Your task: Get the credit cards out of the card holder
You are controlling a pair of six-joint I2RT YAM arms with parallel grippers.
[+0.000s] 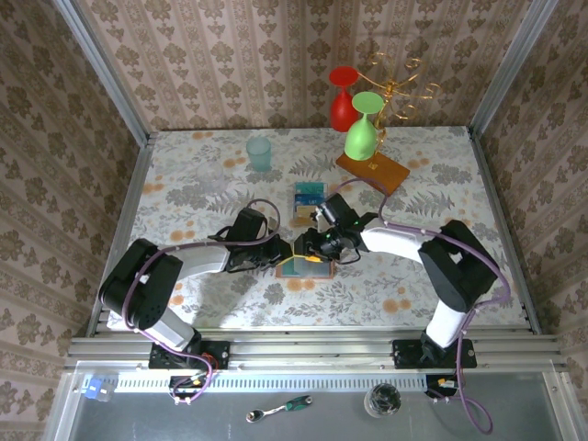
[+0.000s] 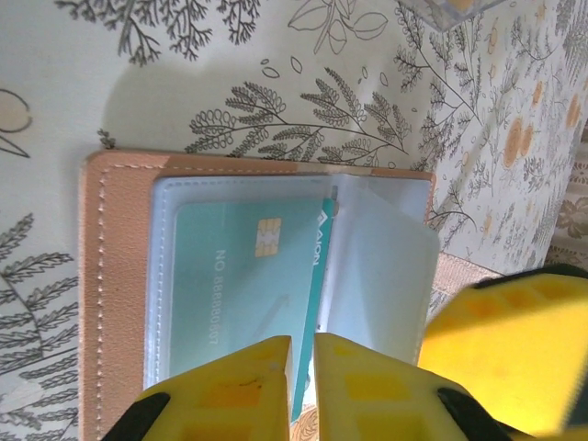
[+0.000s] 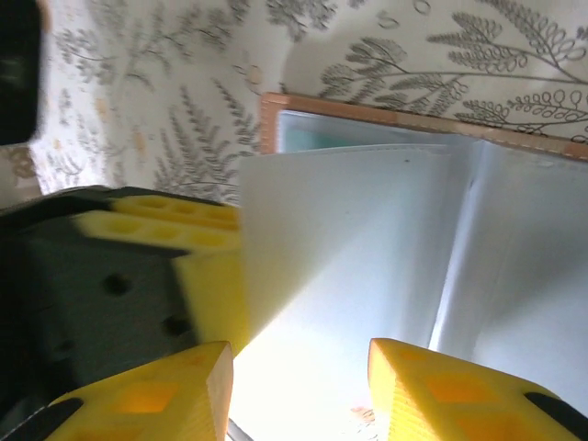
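Note:
The card holder (image 1: pixel 292 268) lies open on the table between both grippers. In the left wrist view its tan leather cover (image 2: pixel 115 276) frames a clear sleeve holding a teal credit card (image 2: pixel 239 276) with a chip. My left gripper (image 2: pixel 303 344) is slightly open above that card's near edge, its jaws almost touching. My right gripper (image 3: pixel 299 354) is open, its jaws apart on either side of a raised translucent sleeve page (image 3: pixel 349 230). The holder's rim (image 3: pixel 367 110) runs behind that page. From above, the left gripper (image 1: pixel 287 250) and right gripper (image 1: pixel 317 248) nearly meet.
A small stack of blue-teal cards (image 1: pixel 310 200) lies on the table just behind the grippers. Farther back stand a teal cup (image 1: pixel 259 153) and a wooden rack base (image 1: pixel 372 171) with a green glass (image 1: pixel 364 136) and a red glass (image 1: pixel 343 108).

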